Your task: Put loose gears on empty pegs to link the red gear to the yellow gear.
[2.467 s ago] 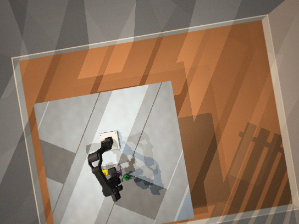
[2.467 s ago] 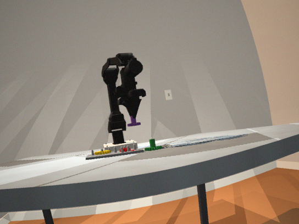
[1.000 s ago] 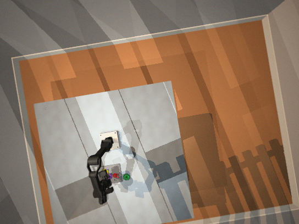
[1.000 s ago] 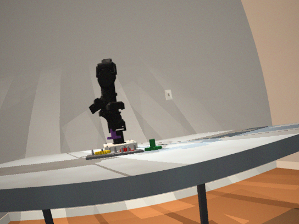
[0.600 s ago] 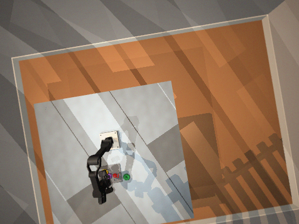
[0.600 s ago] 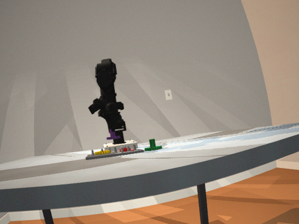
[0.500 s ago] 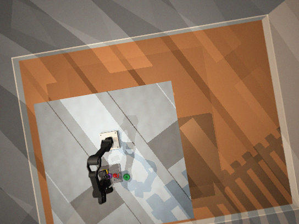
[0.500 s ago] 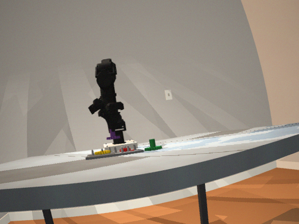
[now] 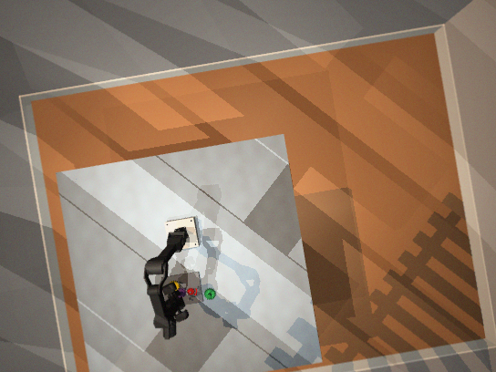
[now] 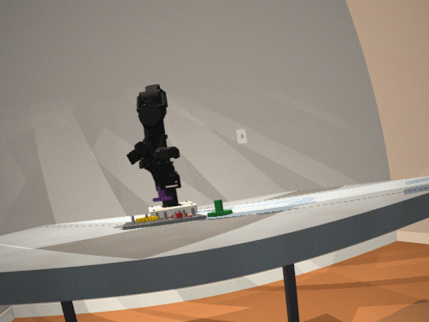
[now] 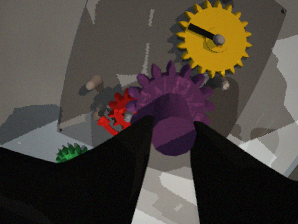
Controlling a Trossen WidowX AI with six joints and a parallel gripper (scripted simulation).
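My gripper (image 11: 172, 127) is shut on the knob of the purple gear (image 9: 181, 293) (image 10: 162, 198) (image 11: 172, 80). The purple gear hangs above the grey board (image 9: 193, 278) (image 10: 158, 224) (image 11: 115, 30), clear of it in the exterior view. The yellow gear (image 9: 177, 284) (image 10: 147, 219) (image 11: 202, 57) with its black stripe sits on a peg. The red gear (image 9: 191, 290) (image 10: 179, 215) (image 11: 119, 104) is on another peg, partly hidden by the purple gear in the wrist view. Bare pegs show in the wrist view, one at the left (image 11: 94, 83) and one just below the yellow gear (image 11: 225, 85). What lies under the purple gear is hidden.
The green gear (image 9: 210, 294) (image 10: 218, 213) (image 11: 71, 153) stands upright on the table beside the board, on the red gear's side. The arm's white base plate (image 9: 173, 225) (image 10: 191, 207) is behind the board in the exterior view. Shadows cross the table and board.
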